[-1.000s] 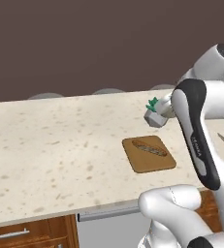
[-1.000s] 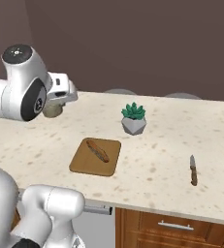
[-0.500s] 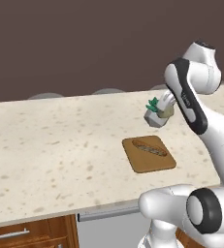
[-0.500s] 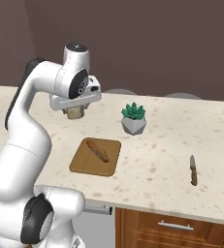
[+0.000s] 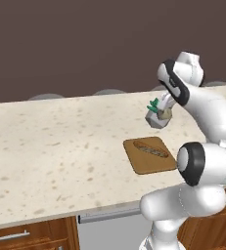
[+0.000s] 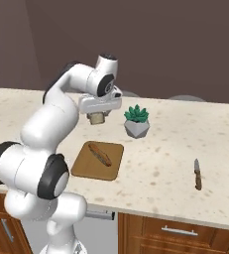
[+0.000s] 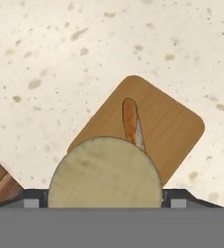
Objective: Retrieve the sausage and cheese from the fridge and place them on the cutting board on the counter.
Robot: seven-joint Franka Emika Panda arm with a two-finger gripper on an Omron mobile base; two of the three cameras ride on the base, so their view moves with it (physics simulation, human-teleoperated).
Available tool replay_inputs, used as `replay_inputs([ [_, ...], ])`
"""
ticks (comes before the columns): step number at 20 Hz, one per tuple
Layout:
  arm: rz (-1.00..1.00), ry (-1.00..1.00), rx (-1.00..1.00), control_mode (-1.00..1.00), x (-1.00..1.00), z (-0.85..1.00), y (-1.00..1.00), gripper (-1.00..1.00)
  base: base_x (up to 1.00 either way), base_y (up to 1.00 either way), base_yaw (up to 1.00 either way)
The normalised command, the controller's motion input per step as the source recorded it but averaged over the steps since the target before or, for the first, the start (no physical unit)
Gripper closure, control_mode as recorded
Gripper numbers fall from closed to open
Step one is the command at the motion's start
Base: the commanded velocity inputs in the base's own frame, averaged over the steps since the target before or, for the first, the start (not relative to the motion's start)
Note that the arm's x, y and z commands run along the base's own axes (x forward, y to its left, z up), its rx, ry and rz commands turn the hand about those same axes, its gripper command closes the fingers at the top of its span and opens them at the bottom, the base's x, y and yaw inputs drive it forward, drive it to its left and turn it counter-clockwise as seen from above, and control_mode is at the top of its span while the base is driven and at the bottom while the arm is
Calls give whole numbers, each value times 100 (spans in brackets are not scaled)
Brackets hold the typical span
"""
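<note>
Beige speckled counter [image 6: 165, 149] is carrying all items. Gripper [image 6: 98, 118] is hanging above it, jaws spread wide and pinching the cheese [image 7: 105, 173], a pale round chunk, over the near end of the cutting board [image 6: 97, 160]. Sausage [image 6: 100, 154] is lying on that board. Potted plant [image 6: 137, 121] is standing just beyond; knife [image 6: 198, 174] is lying well apart.
</note>
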Motion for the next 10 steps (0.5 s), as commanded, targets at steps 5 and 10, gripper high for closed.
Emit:
replay_inputs([
  [5,0,5,0,-100,74,-66,-13,100,0,0,0],
  [10,0,2,0,-100,56,-62,-12,100,0,0,0],
])
